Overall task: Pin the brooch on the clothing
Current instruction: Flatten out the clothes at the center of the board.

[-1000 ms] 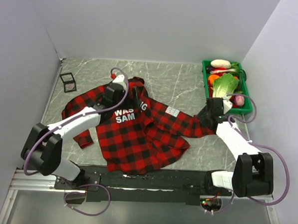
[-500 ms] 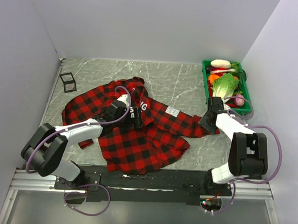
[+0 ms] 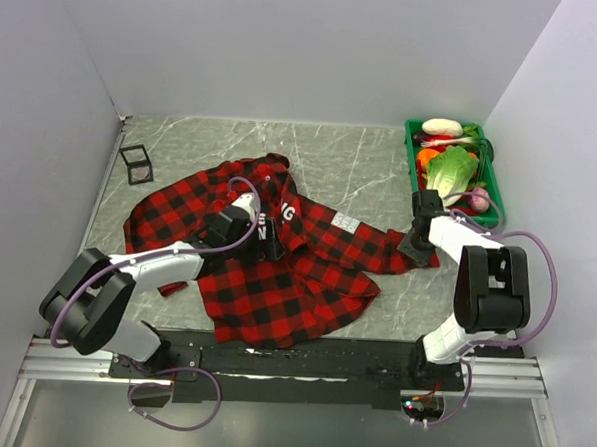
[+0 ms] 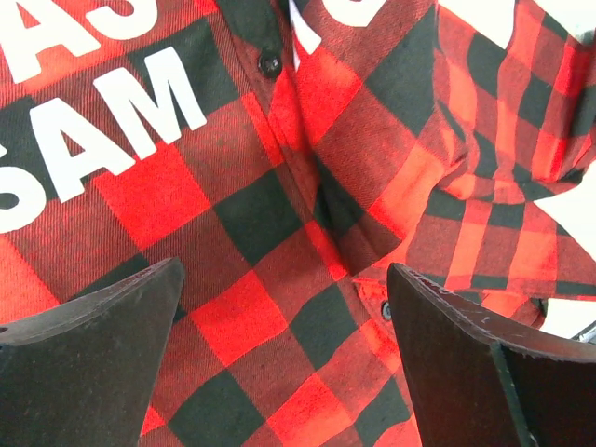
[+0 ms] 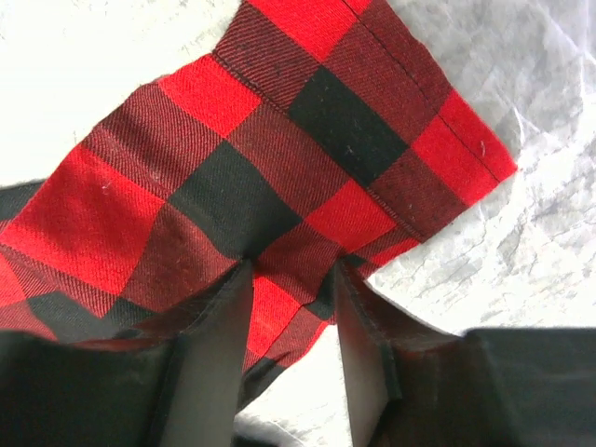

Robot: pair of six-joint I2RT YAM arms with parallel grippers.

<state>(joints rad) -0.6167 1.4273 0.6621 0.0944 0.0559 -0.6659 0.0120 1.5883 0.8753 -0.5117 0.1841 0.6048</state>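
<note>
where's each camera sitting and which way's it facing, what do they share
top external: above and behind the robot, looking down on the table, plaid shirt and green crate; left arm and right arm show, left hand over the chest, right hand at a sleeve.
left wrist: on the left arm, facing down at the SAM lettering; its spread fingers show.
right wrist: on the right arm, facing down at the sleeve cuff; its fingers bunch the cloth.
shared: all three see the shirt; top and right wrist also the table.
</note>
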